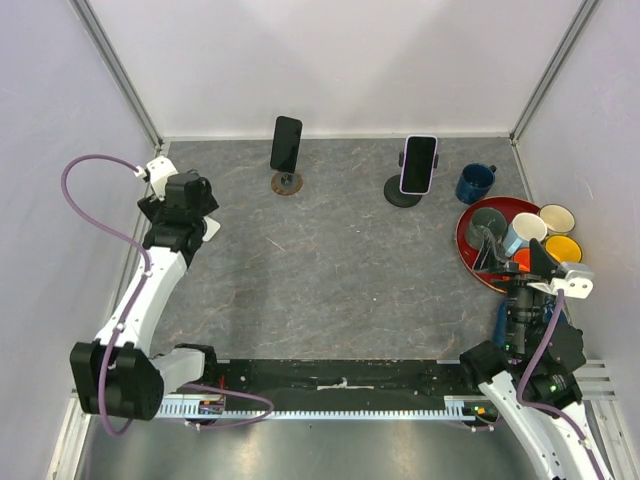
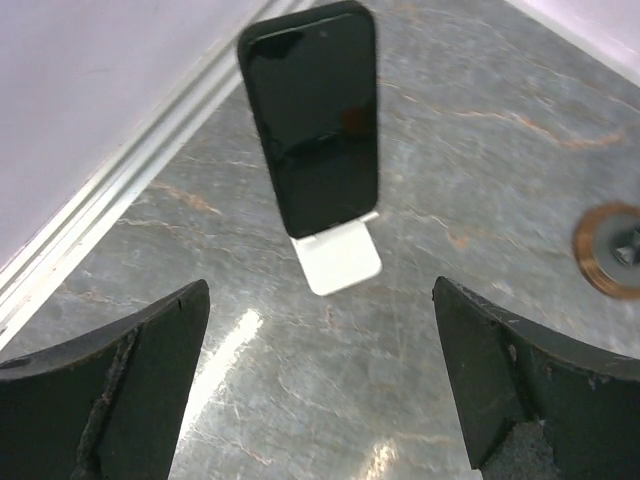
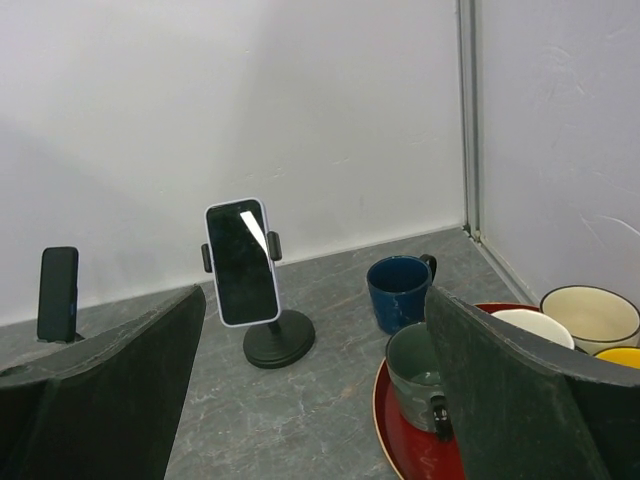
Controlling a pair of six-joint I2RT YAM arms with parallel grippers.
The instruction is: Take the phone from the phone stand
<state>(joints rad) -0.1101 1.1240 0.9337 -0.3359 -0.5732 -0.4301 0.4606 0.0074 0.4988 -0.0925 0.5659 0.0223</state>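
At 10 o'clock on the desk (image 1: 330,270): left hand (image 2: 320,298), spread wide, clamped on nothing. Straight ahead of it in the wrist view, toward 12 o'clock: a black phone (image 2: 315,120), leaning back on a white stand (image 2: 340,265), dark-screened, just beyond the hand and not touching it. Off at 3 o'clock in that view: the edge of a brown round base (image 2: 608,250).

From above, at 12 o'clock near the back wall: a 2nd black phone (image 1: 286,143) upright over that brown base. At 1 o'clock: a 3rd phone (image 1: 418,163) in a lilac case, clamped upright in a black stand (image 1: 403,192) with a round foot. Just beside it toward 2 o'clock: a blue mug (image 1: 476,183) on the bare desk.

At 3 o'clock: a red tray (image 1: 461,238) with a grey-green mug (image 1: 489,222), a pale mug (image 1: 522,232), a cream mug (image 1: 556,218) and a yellow mug (image 1: 562,247). At 4 o'clock, by the tray's near rim: right hand (image 3: 315,300), spread apart, empty, aimed at the lilac-cased phone well away from it.
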